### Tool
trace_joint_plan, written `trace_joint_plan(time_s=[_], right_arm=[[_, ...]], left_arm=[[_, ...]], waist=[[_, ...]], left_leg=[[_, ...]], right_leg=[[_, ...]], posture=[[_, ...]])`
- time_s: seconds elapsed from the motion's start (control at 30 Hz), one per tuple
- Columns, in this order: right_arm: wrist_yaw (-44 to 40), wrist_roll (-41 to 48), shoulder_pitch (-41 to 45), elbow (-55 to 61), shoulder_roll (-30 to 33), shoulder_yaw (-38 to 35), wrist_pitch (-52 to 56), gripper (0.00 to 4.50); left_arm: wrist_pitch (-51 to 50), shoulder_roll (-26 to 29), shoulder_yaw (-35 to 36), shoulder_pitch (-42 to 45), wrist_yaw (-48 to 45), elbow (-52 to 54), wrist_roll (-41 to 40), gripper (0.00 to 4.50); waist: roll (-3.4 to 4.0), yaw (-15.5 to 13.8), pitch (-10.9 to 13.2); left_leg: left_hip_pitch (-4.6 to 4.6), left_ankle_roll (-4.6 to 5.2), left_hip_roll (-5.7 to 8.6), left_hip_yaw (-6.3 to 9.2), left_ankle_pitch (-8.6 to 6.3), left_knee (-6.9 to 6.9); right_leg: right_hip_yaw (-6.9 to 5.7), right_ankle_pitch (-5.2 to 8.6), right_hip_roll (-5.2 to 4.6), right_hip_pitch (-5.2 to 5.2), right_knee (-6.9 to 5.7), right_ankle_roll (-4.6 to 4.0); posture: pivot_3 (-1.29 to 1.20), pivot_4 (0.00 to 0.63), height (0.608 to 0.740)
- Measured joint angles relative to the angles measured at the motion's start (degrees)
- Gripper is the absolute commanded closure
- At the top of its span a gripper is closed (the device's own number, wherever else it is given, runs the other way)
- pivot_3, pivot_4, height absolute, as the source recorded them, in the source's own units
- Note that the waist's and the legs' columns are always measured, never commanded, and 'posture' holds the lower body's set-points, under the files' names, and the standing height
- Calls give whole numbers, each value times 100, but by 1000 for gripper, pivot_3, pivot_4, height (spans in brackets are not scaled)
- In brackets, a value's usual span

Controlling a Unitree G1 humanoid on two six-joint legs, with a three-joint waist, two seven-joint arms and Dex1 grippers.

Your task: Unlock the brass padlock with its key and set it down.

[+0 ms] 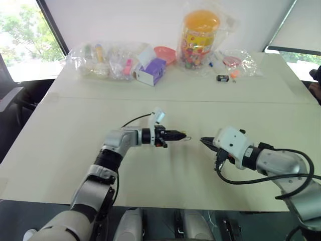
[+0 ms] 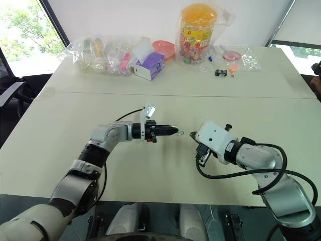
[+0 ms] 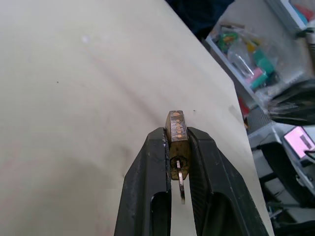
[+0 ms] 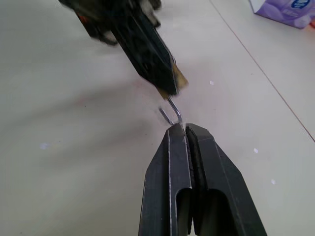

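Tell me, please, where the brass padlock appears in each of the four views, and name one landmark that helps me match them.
Left eye view: brass padlock at the left gripper's tip, mid-table.
Right eye view: same spot, near the picture's centre.
Left wrist view: pinched between the two black fingers, a small silvery piece at its keyhole.
Right wrist view: gold body at the left gripper's tip, shackle hooking toward the right gripper.
Shared landmark: the purple box, in three views.
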State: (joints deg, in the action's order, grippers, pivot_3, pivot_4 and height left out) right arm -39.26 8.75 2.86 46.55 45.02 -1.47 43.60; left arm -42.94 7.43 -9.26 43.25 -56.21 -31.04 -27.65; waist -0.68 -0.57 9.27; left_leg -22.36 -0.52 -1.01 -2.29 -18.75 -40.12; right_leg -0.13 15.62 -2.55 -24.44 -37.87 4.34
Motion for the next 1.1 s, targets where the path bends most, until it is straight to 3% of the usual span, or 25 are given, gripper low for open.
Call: trace_joint_plan(time_s=[0.3, 0.6, 0.63, 0.83, 1.1], right_arm=[[247, 6, -94, 249, 0, -72, 315, 4457], [303, -1, -90, 261, 6, 39, 295, 4500], [302, -3, -86, 253, 10, 61, 262, 4500], [294, -23, -48, 119, 69, 104, 150, 4500], [-10, -9, -179, -50, 551, -149, -47, 4500]], left_arm=[[866, -430, 161, 559, 324, -1418, 562, 4500], [1338, -373, 102, 601, -91, -1402, 791, 307], [1347, -357, 104, 600, -114, -1356, 792, 66], [1497, -10, 84, 391, -160, -955, 976, 66], [1714, 1216, -79, -351, -810, 512, 1216, 66]], waist=[[-1, -12, 0], [-1, 11, -3], [-1, 16, -3], [-2, 115, -3], [-2, 91, -2]], left_leg=[[1, 1, 5, 5, 1, 1], [10, 5, 4, 7, 4, 1], [11, 5, 4, 8, 4, 1], [11, 5, 0, 14, 4, 4], [5, 2, -21, 16, 6, 4]], right_leg=[[-1, 0, -1, 2, -1, 0], [-1, 0, 0, 11, -3, 0], [-1, 0, 0, 12, -3, 0], [-2, 0, 2, 12, -5, 0], [-1, 0, -1, 10, -5, -1]], posture=[[0, 150, 740], [0, 150, 740], [0, 150, 740], [0, 150, 740], [0, 150, 740]])
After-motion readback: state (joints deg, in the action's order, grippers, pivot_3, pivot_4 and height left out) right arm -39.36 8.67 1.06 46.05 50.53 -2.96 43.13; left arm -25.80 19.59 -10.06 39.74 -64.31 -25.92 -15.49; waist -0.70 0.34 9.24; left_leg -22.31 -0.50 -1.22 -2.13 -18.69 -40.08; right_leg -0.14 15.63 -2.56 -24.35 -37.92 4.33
